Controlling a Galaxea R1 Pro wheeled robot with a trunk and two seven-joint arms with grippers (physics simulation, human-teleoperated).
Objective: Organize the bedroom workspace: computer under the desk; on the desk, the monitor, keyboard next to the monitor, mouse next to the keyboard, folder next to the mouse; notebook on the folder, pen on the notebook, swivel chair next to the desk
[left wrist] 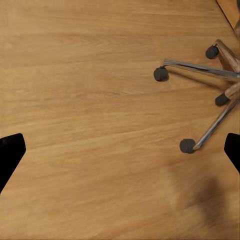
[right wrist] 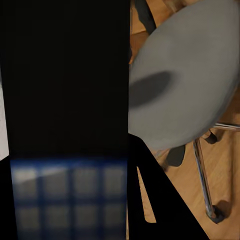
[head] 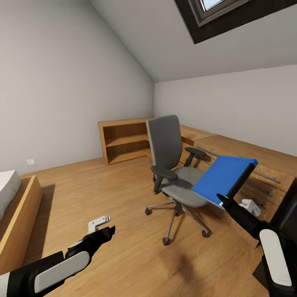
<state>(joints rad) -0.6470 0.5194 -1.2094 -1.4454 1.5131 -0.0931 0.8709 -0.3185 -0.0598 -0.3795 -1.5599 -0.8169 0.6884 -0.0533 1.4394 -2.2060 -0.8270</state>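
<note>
Right tool [head: 225, 201] is clamping the folder [head: 222, 178] by its lower corner, holding it tilted in the air above the swivel chair [head: 175, 165] seat. Left tool [head: 110, 229] is hanging released over the floor [head: 123, 255]. Risk: corner-only grip w/ long overhang, so folder prob. pivoting or slipping out during transport.

I see a bright blue folder [head: 225, 178] at right of frame, a grey swivel chair [head: 173, 165] with black armrests and chrome base, centre, on tan wood-grain floor [head: 119, 206].
</note>
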